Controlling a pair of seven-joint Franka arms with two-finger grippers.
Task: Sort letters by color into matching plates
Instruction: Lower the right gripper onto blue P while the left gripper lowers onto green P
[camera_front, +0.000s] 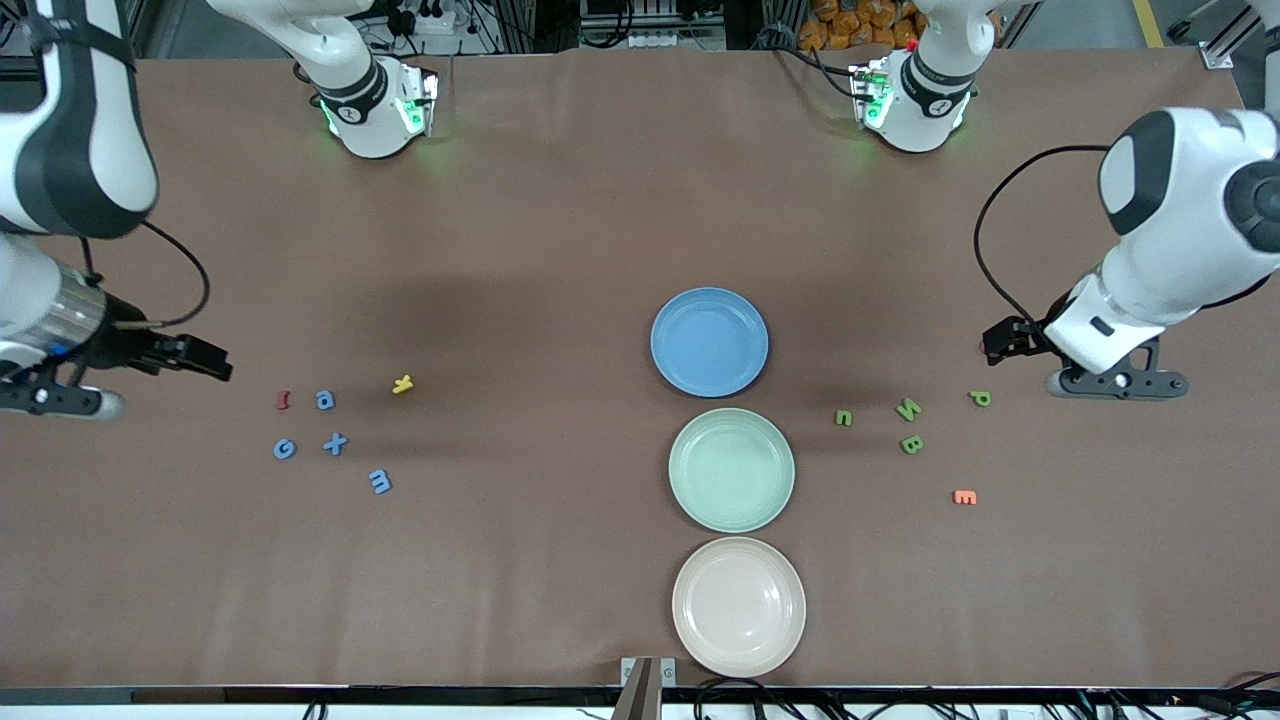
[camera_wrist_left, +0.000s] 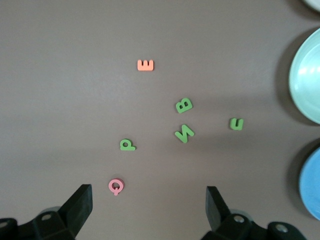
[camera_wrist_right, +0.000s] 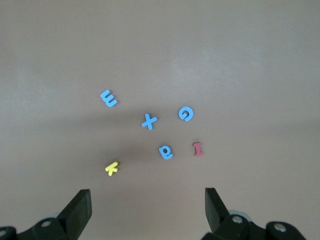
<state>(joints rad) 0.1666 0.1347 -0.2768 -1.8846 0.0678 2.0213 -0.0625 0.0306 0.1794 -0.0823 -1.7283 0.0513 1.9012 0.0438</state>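
you are looking at three plates lined up mid-table: the blue plate (camera_front: 709, 342) farthest from the front camera, the green plate (camera_front: 731, 469) next, the cream plate (camera_front: 738, 606) nearest. four blue letters (camera_front: 334, 444) are lying toward the right arm's end, with a red letter (camera_front: 283, 401) and a yellow letter (camera_front: 402, 384) beside them. four green letters (camera_front: 909, 410) are lying toward the left arm's end, near an orange letter (camera_front: 964, 497) and a pink letter (camera_wrist_left: 116, 186). no letter is sitting in a plate. the left gripper (camera_wrist_left: 148, 207) is hovering over the pink letter, fingers spread and pinching nothing. the right gripper (camera_wrist_right: 147, 210) is hovering beside the blue cluster, fingers spread, also carrying nothing.
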